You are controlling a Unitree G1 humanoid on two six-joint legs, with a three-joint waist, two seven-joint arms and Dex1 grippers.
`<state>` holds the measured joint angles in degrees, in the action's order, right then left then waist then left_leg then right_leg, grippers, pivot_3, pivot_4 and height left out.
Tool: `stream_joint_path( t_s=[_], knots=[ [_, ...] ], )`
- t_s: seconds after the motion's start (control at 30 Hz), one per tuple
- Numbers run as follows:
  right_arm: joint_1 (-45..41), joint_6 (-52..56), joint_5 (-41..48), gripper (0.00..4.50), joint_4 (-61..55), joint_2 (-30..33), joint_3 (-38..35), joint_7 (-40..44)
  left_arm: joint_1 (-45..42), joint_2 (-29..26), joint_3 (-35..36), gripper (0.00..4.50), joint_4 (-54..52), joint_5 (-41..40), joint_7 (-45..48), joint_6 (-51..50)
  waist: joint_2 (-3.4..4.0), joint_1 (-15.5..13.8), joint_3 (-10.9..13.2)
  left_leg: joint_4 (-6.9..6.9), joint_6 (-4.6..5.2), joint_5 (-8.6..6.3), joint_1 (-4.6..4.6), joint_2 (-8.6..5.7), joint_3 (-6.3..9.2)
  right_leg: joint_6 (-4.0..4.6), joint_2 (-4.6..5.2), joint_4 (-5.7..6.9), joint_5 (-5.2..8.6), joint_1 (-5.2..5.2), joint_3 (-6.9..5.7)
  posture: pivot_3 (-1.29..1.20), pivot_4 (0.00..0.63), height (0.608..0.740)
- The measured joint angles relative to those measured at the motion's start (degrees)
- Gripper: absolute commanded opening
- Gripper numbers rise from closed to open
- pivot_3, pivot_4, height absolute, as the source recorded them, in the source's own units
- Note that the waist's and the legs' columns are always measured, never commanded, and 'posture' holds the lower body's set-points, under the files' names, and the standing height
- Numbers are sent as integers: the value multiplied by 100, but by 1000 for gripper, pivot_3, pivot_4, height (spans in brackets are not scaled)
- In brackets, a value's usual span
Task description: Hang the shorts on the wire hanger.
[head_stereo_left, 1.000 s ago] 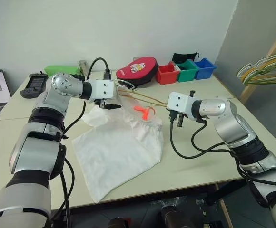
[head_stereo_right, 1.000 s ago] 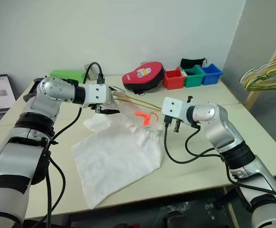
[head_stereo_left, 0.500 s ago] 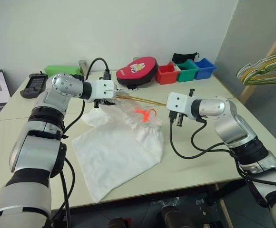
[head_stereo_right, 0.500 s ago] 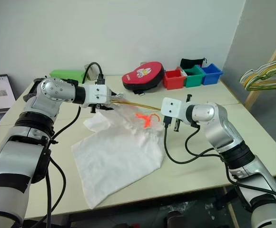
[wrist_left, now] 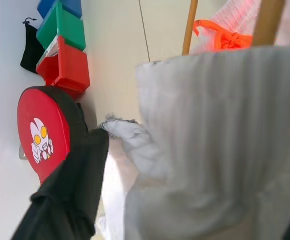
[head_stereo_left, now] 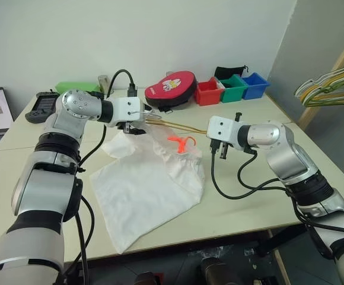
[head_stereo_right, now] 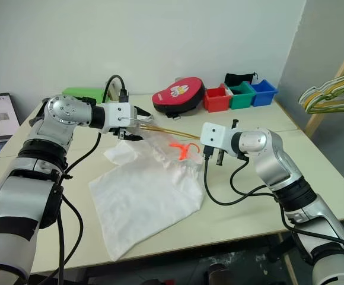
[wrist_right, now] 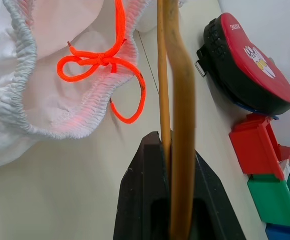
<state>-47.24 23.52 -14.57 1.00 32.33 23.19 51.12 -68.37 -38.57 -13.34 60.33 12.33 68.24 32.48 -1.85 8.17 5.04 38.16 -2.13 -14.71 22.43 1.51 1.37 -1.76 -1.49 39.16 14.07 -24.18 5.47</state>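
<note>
I see the shorts (head_stereo_left: 151,178) as a big white sheet of thin, wrinkled fabric spread flat over the table, one wide leg running toward seven o'clock; the gathered elastic waistband (wrist_right: 20,75) sits at the one o'clock end, lifted off the surface and bunched, with a bright orange drawstring (head_stereo_left: 180,141) tied in a bow there; the wire hanger (head_stereo_left: 181,124) is thin and yellow-gold, raised above the table, its two wires stretching from ten o'clock toward three o'clock just over the waistband; part of it seems tucked inside the fabric, though I cannot tell how far.
</note>
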Motion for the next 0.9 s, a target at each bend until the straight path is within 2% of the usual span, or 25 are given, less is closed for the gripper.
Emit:
stream_joint_path(
  t_s=[0.03,0.37,0.53,0.73,0.9],
  knots=[
    [0,-13,0,0,17,-9,0,0,0,0,0,4448,0,4,-1,4,0,-1,0,0,0,0,0,0,0,0,0,0,0,0,0,-60,0,740],
    [8,-72,-1,0,56,-39,0,0,-8,-73,-149,4448,-51,177,168,27,0,-4,0,1,0,0,0,0,0,0,0,2,0,0,0,-60,0,740],
    [216,-172,4,0,381,-12,-1,-1,-523,-297,-82,4448,-25,104,526,-177,-11,2,-8,1,0,0,0,-2,-3,-1,0,-1,0,0,3,-60,0,740],
    [214,-219,16,0,772,-9,-68,-30,-557,-454,-92,4448,-42,101,979,-260,-8,19,-12,1,1,1,-10,0,-1,-23,-2,15,15,3,2,-67,0,740],
    [164,-227,29,0,766,-139,-103,-35,-401,-289,-96,4448,-37,118,915,-218,-8,17,-12,14,1,1,-15,0,0,-25,-2,35,16,3,2,-72,0,740]
  ],
)
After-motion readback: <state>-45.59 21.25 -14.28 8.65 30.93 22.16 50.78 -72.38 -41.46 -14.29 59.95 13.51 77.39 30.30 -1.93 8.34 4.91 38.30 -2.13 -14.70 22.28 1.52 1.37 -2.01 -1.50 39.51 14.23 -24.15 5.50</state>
